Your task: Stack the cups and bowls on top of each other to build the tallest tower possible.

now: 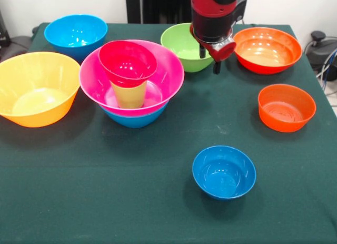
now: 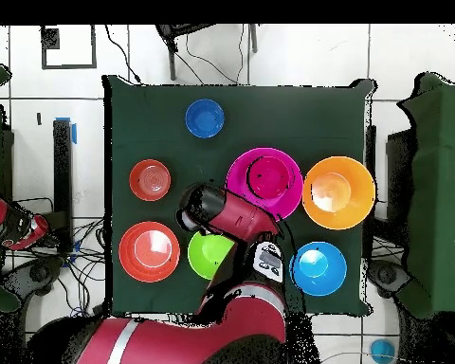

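Tower (image 1: 131, 80) so far: blue bowl, pink bowl, yellow plastic cup (image 1: 129, 95), crimson bowl; green plastic bowl (image 1: 181, 45) and others unstacked; gripper (image 1: 208, 58) opening unclear, seemingly empty

Red and black arm (image 1: 216, 15), rounded glossy red shells, grey band and white label near its base

My gripper (image 1: 209, 58) hangs over the edge of the shiny green plastic bowl (image 1: 184, 47). Beside it, a small red plastic bowl (image 1: 127, 62) sits on a yellow plastic cup (image 1: 129, 94) inside the big pink plastic bowl (image 1: 164, 80)
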### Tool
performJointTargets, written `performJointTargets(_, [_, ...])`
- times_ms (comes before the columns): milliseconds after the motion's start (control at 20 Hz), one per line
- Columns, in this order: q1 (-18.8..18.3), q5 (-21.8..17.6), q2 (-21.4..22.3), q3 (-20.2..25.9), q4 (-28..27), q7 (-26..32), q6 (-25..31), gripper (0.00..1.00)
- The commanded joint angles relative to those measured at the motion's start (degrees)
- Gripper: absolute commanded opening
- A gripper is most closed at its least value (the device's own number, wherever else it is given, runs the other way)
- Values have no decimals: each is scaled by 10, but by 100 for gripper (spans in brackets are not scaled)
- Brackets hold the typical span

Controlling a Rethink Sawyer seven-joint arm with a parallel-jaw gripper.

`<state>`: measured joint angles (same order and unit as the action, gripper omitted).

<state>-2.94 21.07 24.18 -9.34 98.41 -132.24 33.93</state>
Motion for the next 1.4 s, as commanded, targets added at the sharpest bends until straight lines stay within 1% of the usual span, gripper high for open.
performJointTargets(50, [8,-24,-47,33,-5,-49,20,100])
performJointTargets(250, [11,-33,-52,23,-9,-45,28,100])
performJointTargets(600, [5,-54,-60,18,-6,-17,28,100])
performJointTargets(750, [3,-60,-55,22,2,-14,27,100])
performJointTargets(900, [-4,-64,-51,36,9,-4,21,100])
performJointTargets(1150, [-7,-70,-50,38,2,-4,23,100])
performJointTargets(1200, [-8,-71,-49,40,3,-5,22,0])
performJointTargets(1400, [-10,-71,-47,44,7,-2,15,0])
